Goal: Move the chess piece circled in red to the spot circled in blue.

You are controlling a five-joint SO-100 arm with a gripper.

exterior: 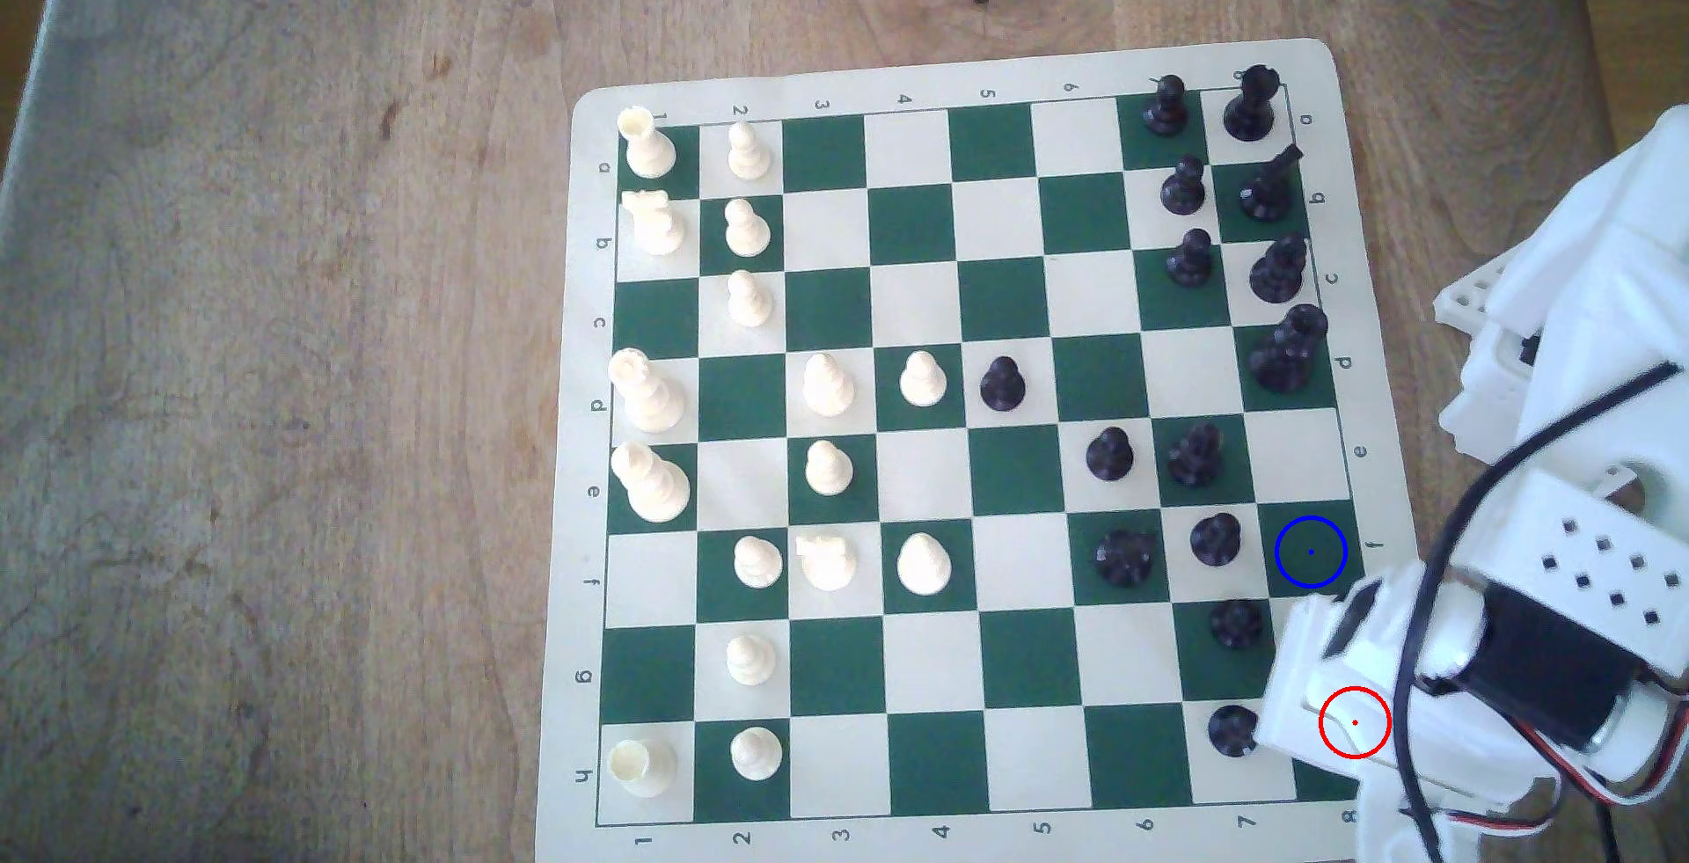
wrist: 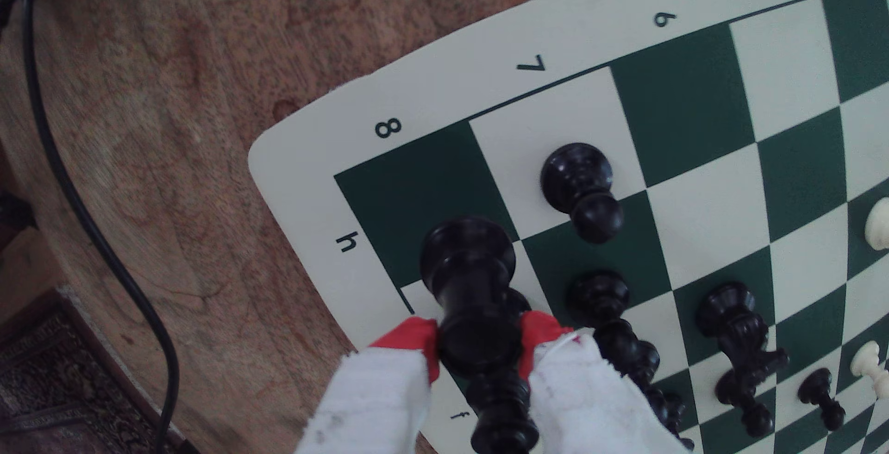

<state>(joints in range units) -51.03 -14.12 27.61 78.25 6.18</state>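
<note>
One black rook sits clamped between the gripper's red-tipped fingers over the h8 corner; blue-ringed f8 square lies two squares along the board edge; rook stands roughly upright.

A worn wooden table with knots and grain lies in soft daylight. Beside the table, a patterned rug covers the floor.
</note>
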